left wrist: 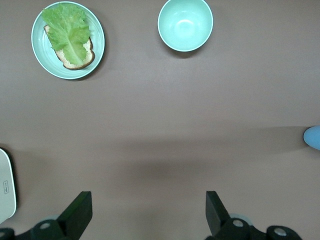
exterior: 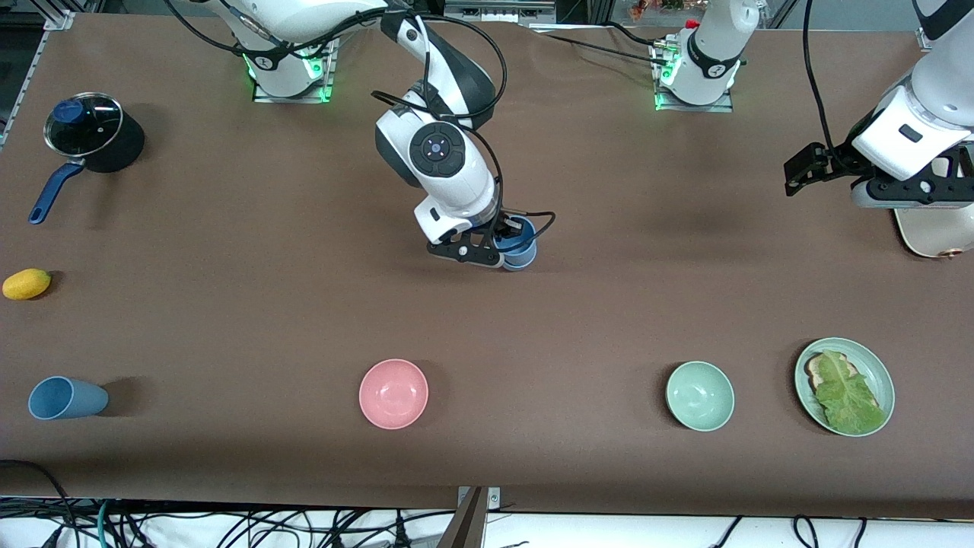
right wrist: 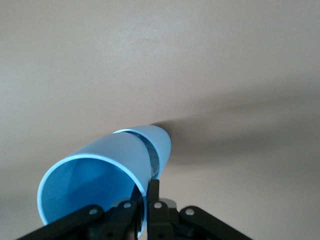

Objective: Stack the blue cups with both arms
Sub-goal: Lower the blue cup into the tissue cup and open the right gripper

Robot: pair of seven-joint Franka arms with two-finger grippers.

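Note:
My right gripper (exterior: 511, 242) is shut on the rim of the bright mid-blue cup (exterior: 521, 251) and holds it partly inside another blue cup standing at the middle of the table. In the right wrist view the gripper (right wrist: 148, 200) pinches the cup (right wrist: 100, 170) by its wall, one finger inside and one outside, and the cup is tilted. The slate-blue cup (exterior: 67, 398) lies on its side at the right arm's end of the table, near the front edge. My left gripper (exterior: 890, 190) is open and empty (left wrist: 148, 210) over bare table at the left arm's end. The standing cup's edge shows in the left wrist view (left wrist: 313, 137).
A pink bowl (exterior: 393, 393), a mint-green bowl (exterior: 700, 396) and a green plate (exterior: 875, 369) with bread and lettuce stand along the front. A lidded pot (exterior: 85, 129) and a yellow fruit (exterior: 27, 284) are at the right arm's end. A white appliance (exterior: 936, 236) stands under the left arm.

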